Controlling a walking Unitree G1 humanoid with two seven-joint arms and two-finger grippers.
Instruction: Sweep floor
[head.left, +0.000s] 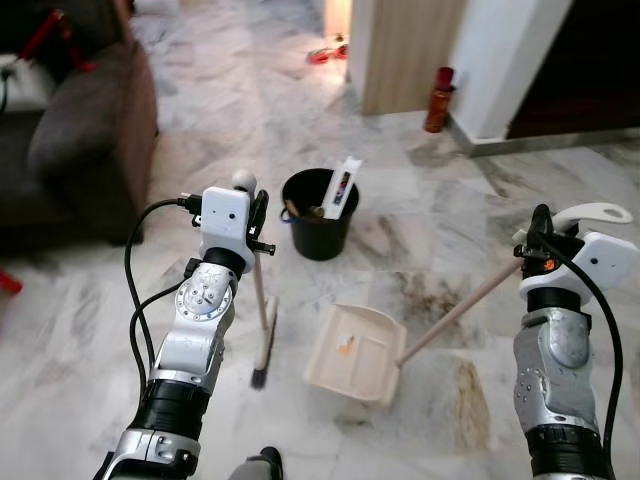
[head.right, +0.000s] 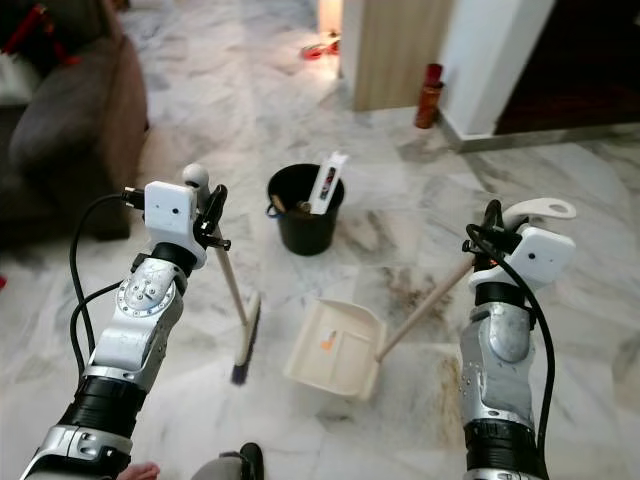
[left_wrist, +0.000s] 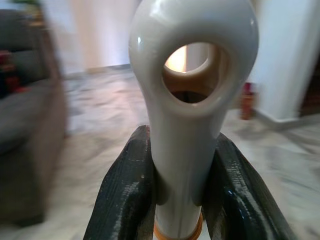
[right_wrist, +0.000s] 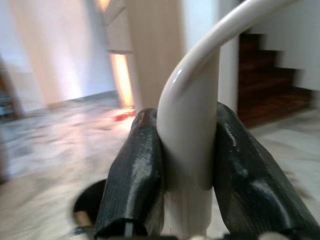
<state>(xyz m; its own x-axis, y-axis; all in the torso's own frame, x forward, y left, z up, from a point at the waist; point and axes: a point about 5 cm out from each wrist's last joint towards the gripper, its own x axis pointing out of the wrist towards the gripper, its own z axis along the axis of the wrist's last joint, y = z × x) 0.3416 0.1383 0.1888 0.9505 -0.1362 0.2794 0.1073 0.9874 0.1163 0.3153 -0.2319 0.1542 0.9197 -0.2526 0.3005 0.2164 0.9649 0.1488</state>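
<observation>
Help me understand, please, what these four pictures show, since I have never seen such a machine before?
This is a humanoid robot with two silver arms. The two wide pictures come from cameras in its head, looking down at a marble floor. The two close pictures come from cameras on its wrists.

The left gripper has its jaws shut on the cream handle of a broom, whose brush rests on the floor. The right gripper is shut on the curved handle of a long-handled dustpan, which lies on the floor with a small orange scrap in it.

Beyond them stands a black bucket holding some rubbish. A dark sofa sits to the left.
</observation>
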